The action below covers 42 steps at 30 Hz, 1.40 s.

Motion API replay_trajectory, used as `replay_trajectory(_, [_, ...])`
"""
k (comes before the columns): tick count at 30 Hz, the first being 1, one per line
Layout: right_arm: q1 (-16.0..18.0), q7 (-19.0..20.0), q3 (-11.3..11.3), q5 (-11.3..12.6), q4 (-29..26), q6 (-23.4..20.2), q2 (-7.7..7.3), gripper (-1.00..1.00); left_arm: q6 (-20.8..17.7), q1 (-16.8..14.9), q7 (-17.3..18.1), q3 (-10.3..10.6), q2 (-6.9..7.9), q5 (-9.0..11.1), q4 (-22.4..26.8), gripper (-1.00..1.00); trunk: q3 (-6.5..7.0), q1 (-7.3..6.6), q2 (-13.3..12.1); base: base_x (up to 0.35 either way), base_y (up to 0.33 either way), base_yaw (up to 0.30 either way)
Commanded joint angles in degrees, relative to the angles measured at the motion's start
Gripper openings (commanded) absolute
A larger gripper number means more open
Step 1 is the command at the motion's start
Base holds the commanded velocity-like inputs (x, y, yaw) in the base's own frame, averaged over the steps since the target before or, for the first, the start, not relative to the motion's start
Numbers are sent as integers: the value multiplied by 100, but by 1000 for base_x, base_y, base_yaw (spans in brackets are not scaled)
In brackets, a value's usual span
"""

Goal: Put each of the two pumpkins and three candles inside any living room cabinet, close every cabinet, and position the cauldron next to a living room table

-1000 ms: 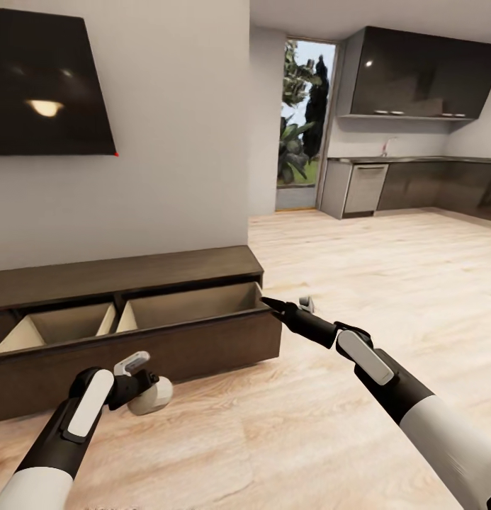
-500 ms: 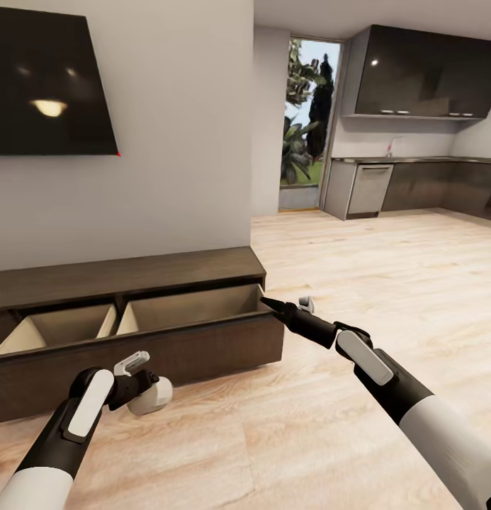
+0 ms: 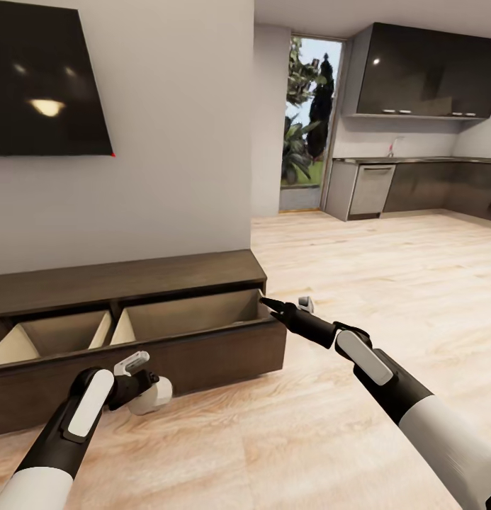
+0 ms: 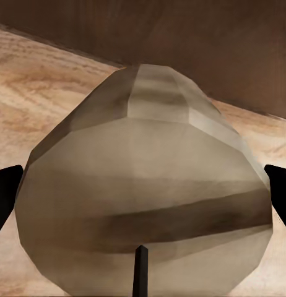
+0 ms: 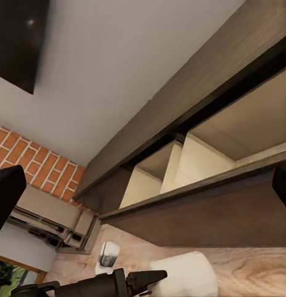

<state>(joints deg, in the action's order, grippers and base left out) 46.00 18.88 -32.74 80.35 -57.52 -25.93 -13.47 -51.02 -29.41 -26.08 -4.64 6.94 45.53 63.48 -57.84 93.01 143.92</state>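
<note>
I'm in front of the cabinet [image 3: 132, 333], a long low unit of dark-brown wood grain with its drawer front pulled out, showing two pale, smooth, slant-sided compartments. My left gripper [image 3: 147, 388] hangs low over the floor [image 3: 288, 425] just in front of that drawer front, jaws clamped on a candle [image 3: 151, 397]. In the left wrist view the candle [image 4: 143, 179] is a stubby, faceted beige cylinder with faint darker bands and a thin dark wick, black fingertips [image 4: 7, 198] pressing either side. My right gripper [image 3: 263, 302] sits at the right-hand corner of the open drawer; its slim black jaws are wide open. The floor is light plank wood. A glossy black television [image 3: 47, 78] hangs on the matte white wall above.
</note>
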Motion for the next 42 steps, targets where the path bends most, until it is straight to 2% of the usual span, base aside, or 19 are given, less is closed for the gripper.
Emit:
replay_trajectory(1, [6, 0, -13, 35, -2, -9, -12, 100, -13, -3, -55, -2, 0, 61, 6, -100, -6, 1, 2, 180, 0, 0])
replay_trajectory(24, [6, -7, -13, 25, -12, -26, 19, 100, -16, -3, -55, 3, -3, 81, 6, -100, -6, 1, 2, 13, 0, 0])
replay_trajectory(29, [6, -11, -13, 25, -14, -26, 27, 100, -13, -3, -55, 161, -121, 43, 6, -100, -6, 1, 2, 0, 0, 0])
replay_trajectory(33, [6, -15, -13, 20, -12, -26, 28, 100, -13, -3, -55, 187, -145, 35, 11, -100, -6, 1, 2, 0, 0, 0])
replay_trajectory(42, [6, -8, -13, 19, -13, -26, 12, 100, -13, -3, -55, 192, -149, 26, 6, -100, 194, -22, -10, 0, 0, 0])
